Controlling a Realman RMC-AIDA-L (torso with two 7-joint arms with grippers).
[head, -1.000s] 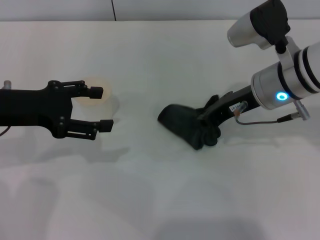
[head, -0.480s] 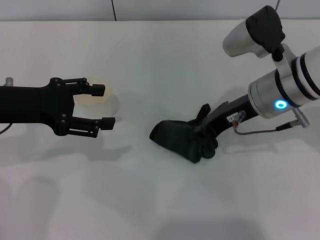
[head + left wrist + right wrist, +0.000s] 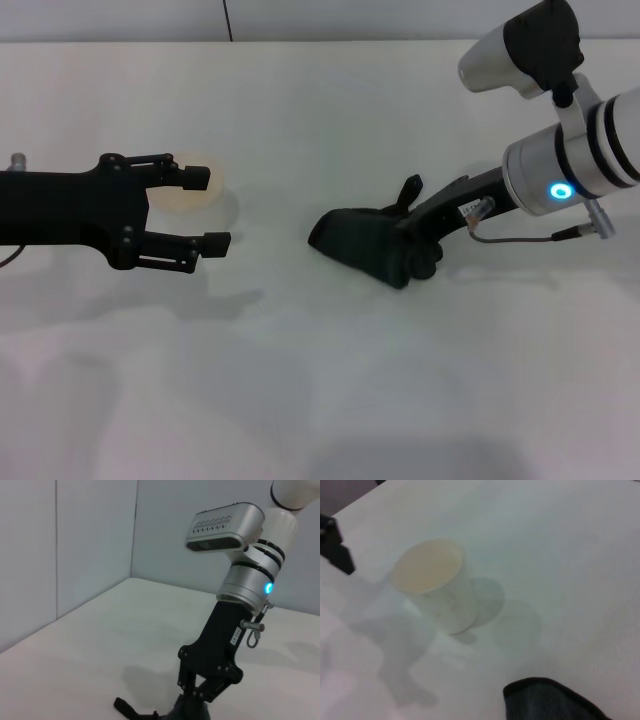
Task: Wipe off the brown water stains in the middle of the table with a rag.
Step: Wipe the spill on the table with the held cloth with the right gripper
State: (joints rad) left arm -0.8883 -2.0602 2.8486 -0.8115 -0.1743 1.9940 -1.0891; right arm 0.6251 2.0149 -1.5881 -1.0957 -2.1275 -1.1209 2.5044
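Black cloth, one wad: the rag (image 3: 365,245) lies on the white table (image 3: 320,400) near mid-table, right of centre, pressed under the right pincer (image 3: 412,240), whose dark fingers are closed into its bunched end. Rag's long axis runs from the pincer out toward the robot's left, tapering to a flat edge. A corner of it also shows in the right wrist view (image 3: 555,700).

No brown stain visible on the bare table anywhere; either under the rag or already taken up, cannot tell which.

Left pincer (image 3: 200,210) hovers on the left side, jaws spread, holding nothing, well apart from the rag. One pale translucent cup (image 3: 437,585) stands just behind its upper finger; faint orange tint inside, not a spill.

Judgement: right arm is the working one and the only one in contact. The latest stroke goes outward from the robot and slightly rightward, not toward the cup.

Count: one rag, one cup, two pincers, zero stains seen.
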